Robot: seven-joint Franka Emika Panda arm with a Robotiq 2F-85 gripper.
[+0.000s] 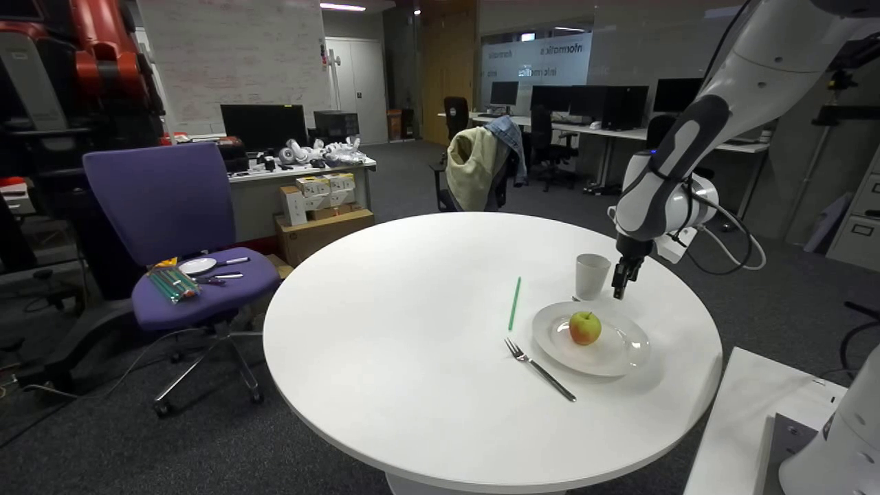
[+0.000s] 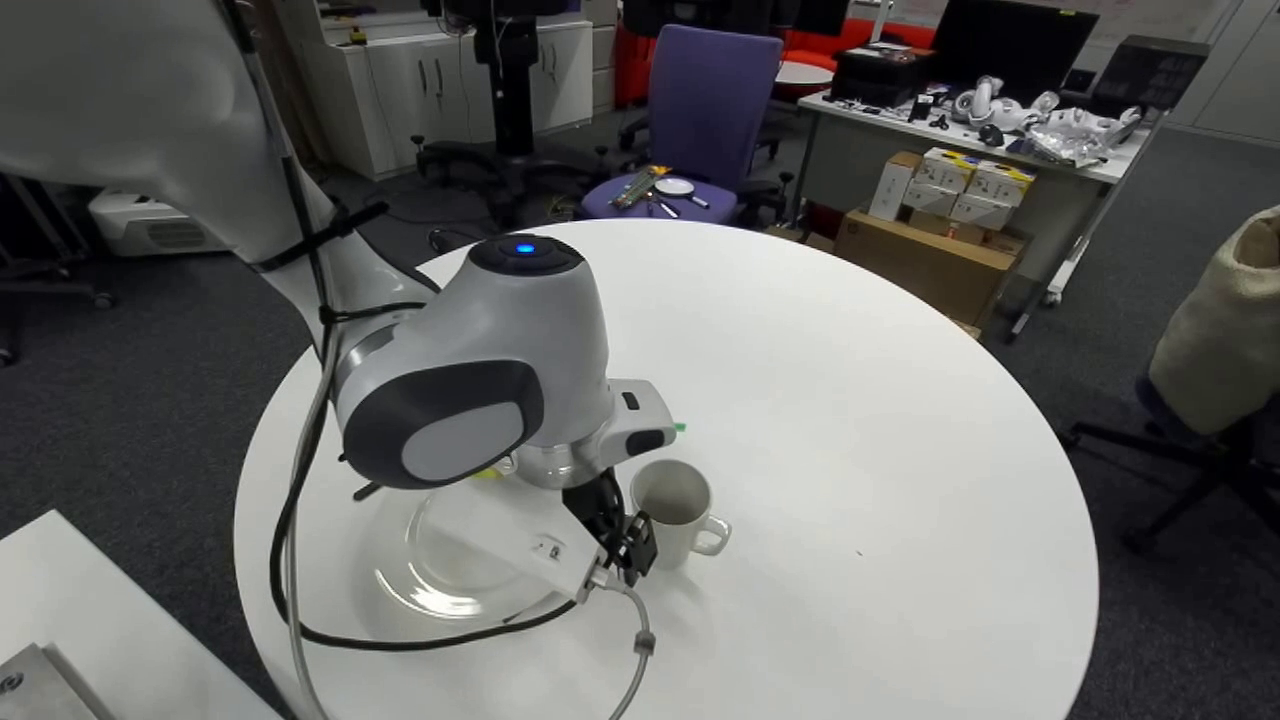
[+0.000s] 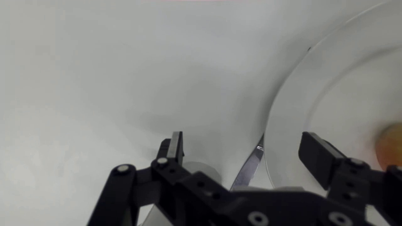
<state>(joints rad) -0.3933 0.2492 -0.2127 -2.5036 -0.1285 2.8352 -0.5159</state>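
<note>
In an exterior view: purple chair (image 1: 165, 206) — left of frame, packet (image 1: 173, 284) on its seat | dark monitor (image 1: 264, 127) on a desk (image 1: 252, 208), upper left | small white boxes (image 1: 318, 202) atop a cardboard box (image 1: 320, 237), left of centre | whiteboard (image 1: 237, 62), top left | cream jacket (image 1: 471, 168) with blue garment (image 1: 508, 137), upper middle | filing cabinet (image 1: 863, 237) — right edge

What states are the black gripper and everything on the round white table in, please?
Gripper: open, holding nothing
White ceramic mug: upright
Round white plate: face up
Red-green apple: on the plate
Silver metal fork: lying flat
Thin green stick: lying flat
Silver metal utensil: partly hidden by plate
</note>
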